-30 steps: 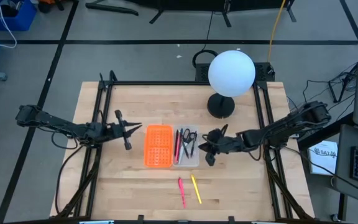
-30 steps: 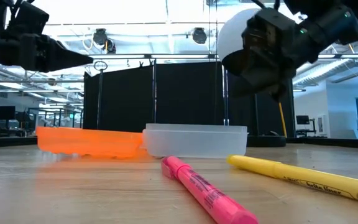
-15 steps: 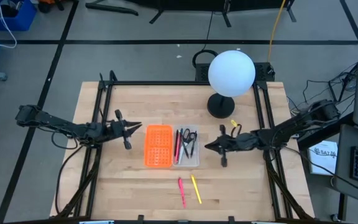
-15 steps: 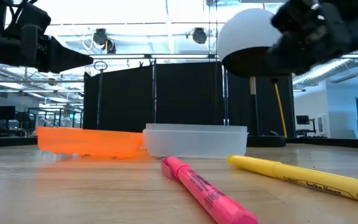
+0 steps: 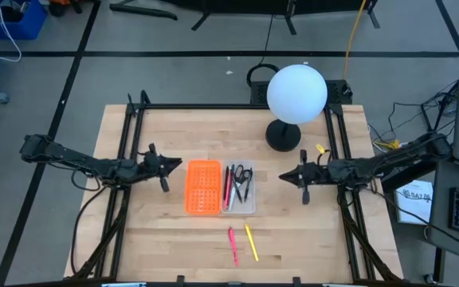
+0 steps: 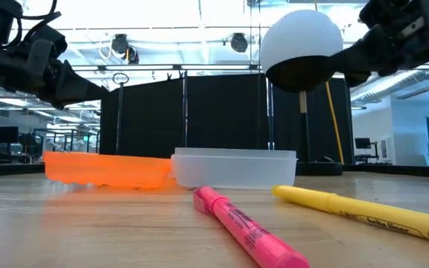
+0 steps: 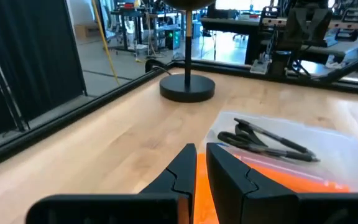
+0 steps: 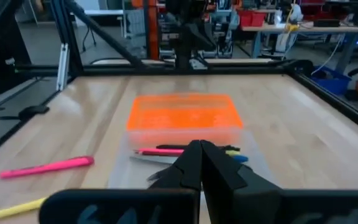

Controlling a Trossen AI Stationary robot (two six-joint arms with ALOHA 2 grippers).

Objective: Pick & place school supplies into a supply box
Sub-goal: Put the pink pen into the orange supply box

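The right gripper [image 5: 302, 177] hovered over bare wood to the right of the supply box, its two dark fingers [image 8: 199, 163] pressed together and grasping nothing. The left gripper [image 5: 163, 163] hung to the left of the orange panel, fingertips [image 7: 196, 163] nearly closed with only a thin slit between them, also empty.

Between the two grippers lay the shallow, clear translucent plastic rectangular supply box [image 5: 249, 206], joined along its left long side to the orange perforated rectangular plastic panel [image 5: 203, 186]. Both had their long axes running from the near edge of the table towards the far edge. Inside the box lay the small black-handled scissors [image 5: 243, 180] and several thin pens, dark and red-pink [image 5: 229, 185], roughly parallel to the box's long axis.

Nearer the front edge, well apart from the box, a slim pink highlighter [image 5: 233, 244] and a slim yellow highlighter [image 5: 251, 241] lay side by side on the pale, grained wooden table [image 5: 150, 223], their long axes roughly parallel to the box's. A black-based lamp with a white matte globe [image 5: 296, 93] stood at the far side.
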